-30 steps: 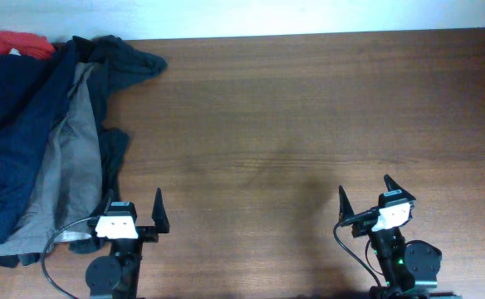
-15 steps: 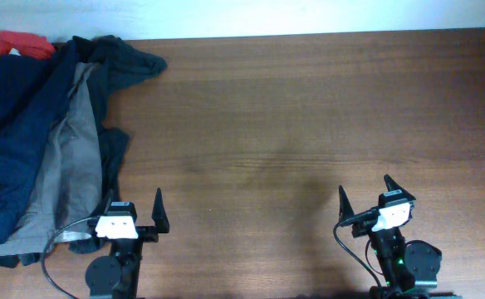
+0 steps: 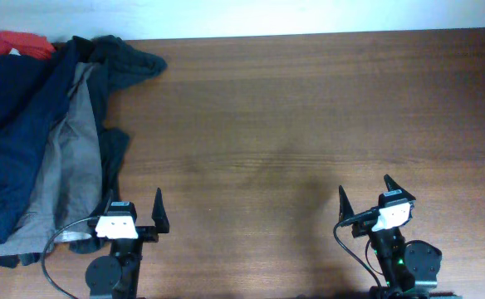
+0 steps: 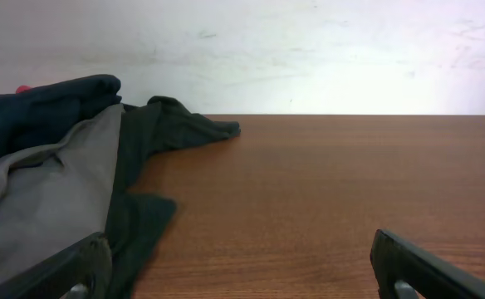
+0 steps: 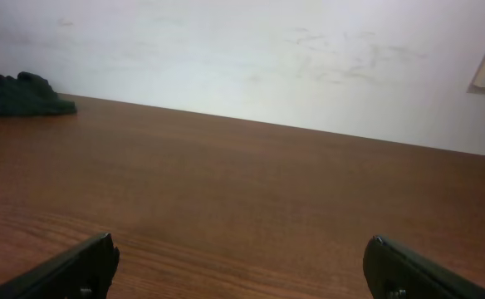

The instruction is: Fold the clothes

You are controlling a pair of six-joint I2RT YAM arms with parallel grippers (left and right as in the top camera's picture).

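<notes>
The clothes [image 3: 43,133] lay heaped on the desk's [image 3: 309,108] left side. The left tool [image 3: 134,211] and right tool [image 3: 365,193] stood wide, holding nothing.

the table [image 3: 309,108] is brown wood with a visible grain, smooth, with a soft sheen. the navy shorts [image 3: 14,124] are matt cloth, limp and creased. the grey trousers [image 3: 68,158] look like smoother, thinner matt cloth. the dark garment [image 3: 130,62] is soft and dull, and the red piece [image 3: 22,43] is cloth too. the left gripper [image 3: 134,201] and right gripper [image 3: 364,184] have matt black plastic fingers and white plastic housings. the wall [image 4: 309,50] is matt white, faintly scuffed.
</notes>
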